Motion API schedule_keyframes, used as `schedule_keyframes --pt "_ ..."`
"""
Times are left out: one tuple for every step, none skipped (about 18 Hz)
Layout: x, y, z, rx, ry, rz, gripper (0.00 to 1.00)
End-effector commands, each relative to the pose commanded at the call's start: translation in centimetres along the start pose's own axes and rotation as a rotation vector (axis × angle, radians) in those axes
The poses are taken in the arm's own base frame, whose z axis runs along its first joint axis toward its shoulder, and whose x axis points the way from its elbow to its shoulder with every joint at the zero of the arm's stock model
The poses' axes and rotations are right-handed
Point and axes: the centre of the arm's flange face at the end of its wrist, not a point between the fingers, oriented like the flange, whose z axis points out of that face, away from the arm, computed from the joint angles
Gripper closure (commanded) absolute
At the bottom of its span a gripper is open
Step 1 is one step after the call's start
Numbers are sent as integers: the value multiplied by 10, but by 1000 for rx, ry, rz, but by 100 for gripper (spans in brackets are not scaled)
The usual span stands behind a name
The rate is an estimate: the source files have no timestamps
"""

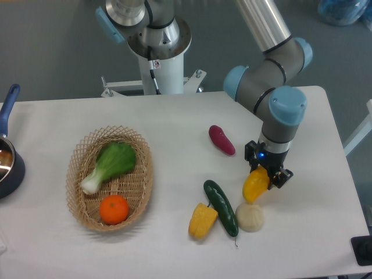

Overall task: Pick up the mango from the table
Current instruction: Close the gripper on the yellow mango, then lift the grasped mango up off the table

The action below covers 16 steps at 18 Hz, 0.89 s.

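1. Pincer (264, 176) — closed on the mango (254, 186), gripping its upper end; the fruit hangs tilted beneath the fingers.
2. Mango position: right-centre of the white bench (174, 128), directly above the pale round bun (250, 217). Whether the mango's lower tip touches the bun or the bench cannot be told.
3. Left of the bun lies a dark green cucumber (221, 207), set diagonally, with a blocky yellow piece (202, 221) touching its left side.
4. A purple sweet potato (222, 140) lies apart, up-left of the pincer.
5. Wicker basket (78, 200) at left — holds a bok choy (110, 164) and an orange (114, 209).
6. A dark pan (8, 168) with a blue handle sits at the bench's left edge.
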Motion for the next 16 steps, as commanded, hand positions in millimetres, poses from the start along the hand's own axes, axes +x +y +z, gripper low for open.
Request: schedule_keyframes --pt "-6 -7 -16 54 -26 -32 65" --pt "-11 -11 -29 95 -47 -57 65" --pt "-15 -10 -37 121 -60 -80 65" --pt "-19 -8 -46 148 -75 -96 65" --pt "-26 -7 -62 181 -100 -108 65" --pt "-32 -9 -74 213 -117 -136 65" --pt "-36 -14 -84 243 -128 -173 65" --pt "-41 -17 -92 265 -136 -206 65" --pt "-46 -21 -102 287 -147 -232 65" --pt "-50 -29 -111 317 -154 -255 65" --pt "-57 -41 -126 352 -166 -282 65" --pt "-63 -50 -134 384 -166 -319 65" --pt "-66 -59 -139 400 -165 -345 65" --pt "-66 -72 -138 410 -156 -350 65" --pt "-65 -84 -140 418 -154 -342 65" --pt "-65 -89 -142 423 -155 -344 65"
